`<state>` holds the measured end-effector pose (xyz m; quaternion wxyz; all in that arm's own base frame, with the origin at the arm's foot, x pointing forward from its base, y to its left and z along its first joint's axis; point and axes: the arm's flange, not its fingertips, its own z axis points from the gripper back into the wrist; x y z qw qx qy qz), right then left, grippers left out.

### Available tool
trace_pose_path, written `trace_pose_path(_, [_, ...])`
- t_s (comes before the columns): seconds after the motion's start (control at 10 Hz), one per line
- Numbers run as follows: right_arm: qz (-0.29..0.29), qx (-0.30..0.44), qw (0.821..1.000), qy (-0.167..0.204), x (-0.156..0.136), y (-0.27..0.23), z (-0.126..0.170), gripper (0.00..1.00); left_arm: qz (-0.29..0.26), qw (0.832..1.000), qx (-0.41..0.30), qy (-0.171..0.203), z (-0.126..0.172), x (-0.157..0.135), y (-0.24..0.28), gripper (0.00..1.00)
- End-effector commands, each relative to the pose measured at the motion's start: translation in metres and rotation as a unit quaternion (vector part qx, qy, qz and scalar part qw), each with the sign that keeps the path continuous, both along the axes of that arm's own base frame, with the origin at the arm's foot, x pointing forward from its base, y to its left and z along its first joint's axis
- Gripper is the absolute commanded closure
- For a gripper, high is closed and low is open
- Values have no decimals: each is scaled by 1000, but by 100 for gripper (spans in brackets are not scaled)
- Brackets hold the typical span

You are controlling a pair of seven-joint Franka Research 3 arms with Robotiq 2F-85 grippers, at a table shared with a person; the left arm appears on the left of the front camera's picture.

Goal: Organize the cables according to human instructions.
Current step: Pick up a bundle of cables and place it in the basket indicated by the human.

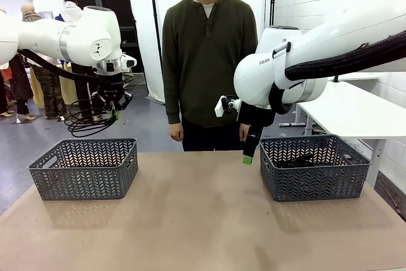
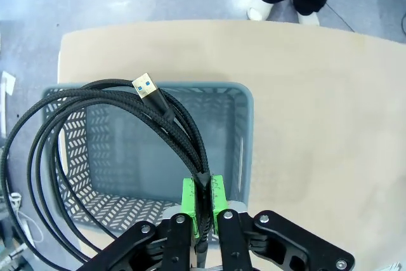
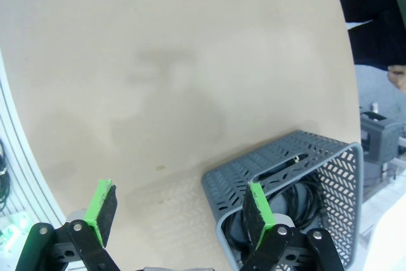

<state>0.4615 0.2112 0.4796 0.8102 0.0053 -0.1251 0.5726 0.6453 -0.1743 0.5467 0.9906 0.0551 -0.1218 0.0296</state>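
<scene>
**Left arm holds a coiled cable above the left basket; right arm idle, jaws wide**

Left arm: comes in from the left side of the front view, wrist bent down, left gripper (image 1: 116, 114) pointing at the table from well above the left basket (image 1: 85, 168). In the left wrist view the gripper (image 2: 203, 202) has its green pads (image 2: 188, 198) clenched on a coiled black cable (image 2: 95, 150). Several strands of the coil pass together between the pads. The rest of the loop hangs out to one side of the fingers, over the basket (image 2: 244, 150) and past its rim. A gold-coloured USB plug (image 2: 145, 86) with a blue insert lies on top of the loop. In the front view the same cable (image 1: 89, 125) dangles in loops below and left of the gripper, clear of the basket.

Right arm: reaches in from the right, elbow high, right gripper (image 1: 248, 150) pointing down just beside the near-left corner of the right basket (image 1: 314, 168). Right wrist view: the gripper (image 3: 181, 211) has its jaws spread wide, nothing between them; bare table (image 3: 158, 61) lies below.

Right basket contents: black cables (image 3: 298, 204) coiled inside; count cannot be told.

Person (image 1: 206, 61): stands at the far side of the table between the baskets, arms hanging down.
</scene>
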Motion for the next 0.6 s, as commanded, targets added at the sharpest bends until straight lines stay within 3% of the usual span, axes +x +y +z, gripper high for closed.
trace_pose_path(0.0, [-1,-2,1000,-2,0,0,-1,0,-39,999,-17,17,-4,-7,10,100])
trace_pose_path(0.2, [-1,-2,1000,-2,0,0,-1,0,-59,997,0,39,-9,-14,18,100])
trace_pose_path(0.5, [-1,-2,1000,-2,0,0,-1,0,-71,996,24,42,-24,-17,31,100])
